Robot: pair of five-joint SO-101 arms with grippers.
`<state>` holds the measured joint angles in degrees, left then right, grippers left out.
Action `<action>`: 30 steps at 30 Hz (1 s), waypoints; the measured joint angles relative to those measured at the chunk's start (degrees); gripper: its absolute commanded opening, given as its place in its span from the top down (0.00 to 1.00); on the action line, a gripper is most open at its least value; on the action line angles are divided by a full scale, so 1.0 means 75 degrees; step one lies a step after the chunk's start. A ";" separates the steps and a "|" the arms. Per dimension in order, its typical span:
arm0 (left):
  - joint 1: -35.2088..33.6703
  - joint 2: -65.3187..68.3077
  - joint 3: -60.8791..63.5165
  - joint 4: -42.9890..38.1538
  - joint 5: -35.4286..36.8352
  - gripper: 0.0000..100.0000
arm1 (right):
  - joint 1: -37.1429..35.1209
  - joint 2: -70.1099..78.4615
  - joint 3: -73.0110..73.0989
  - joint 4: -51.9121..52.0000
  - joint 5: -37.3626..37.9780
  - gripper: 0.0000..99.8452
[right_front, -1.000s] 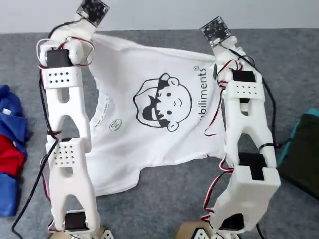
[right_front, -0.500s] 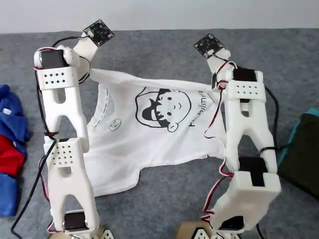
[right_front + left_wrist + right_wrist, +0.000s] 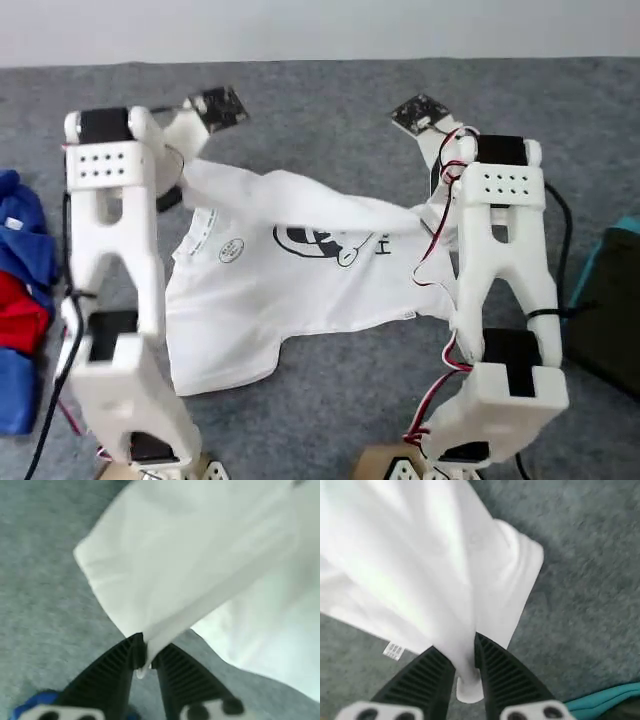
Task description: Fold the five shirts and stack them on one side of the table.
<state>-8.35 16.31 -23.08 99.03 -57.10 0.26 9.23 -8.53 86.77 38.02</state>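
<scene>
Both your arms have pulled back toward their bases since a second ago. They have dragged the far edge of the white cotton T-shirt with the black cartoon print (image 3: 300,290) over its own front, so the fold now covers the upper half of the print. Your left claw (image 3: 145,649) is pinched tight on a thin doubled edge of the white cloth, its ribbed black fingers (image 3: 112,672) nearly meeting with only fabric between them. Your right claw (image 3: 462,652) is clamped the same way on the opposite corner, with a bunch of cloth squeezed between its jaws. The shirt lies in the middle of the grey felt-like surface (image 3: 330,410), between the two arms, with its collar end toward the left arm. Its near part is flat and the held edge is lifted above it. At the surface's left edge you have a heap of blue and red garments (image 3: 18,300), and at the right edge a dark garment with a teal border (image 3: 605,300), both well apart from the shirt
</scene>
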 measured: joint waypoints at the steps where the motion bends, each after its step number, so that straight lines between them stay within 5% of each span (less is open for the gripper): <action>1: 0.0000 -0.0387 0.0574 0.0000 -0.0105 0.99 | 0.0023 0.0000 0.0000 0.0176 0.0000 0.99; 16: 0.0000 -0.3997 0.5685 -0.0023 -0.0821 0.99 | 0.0188 -0.0316 0.1078 0.1336 0.0000 0.99; 30: -0.0481 -0.4536 0.6552 -0.0012 -0.1418 0.91 | 0.0188 -0.1032 0.2708 0.0527 -0.0012 0.95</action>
<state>-11.96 -17.71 26.07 98.95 -67.74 1.67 1.49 11.78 90.73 37.93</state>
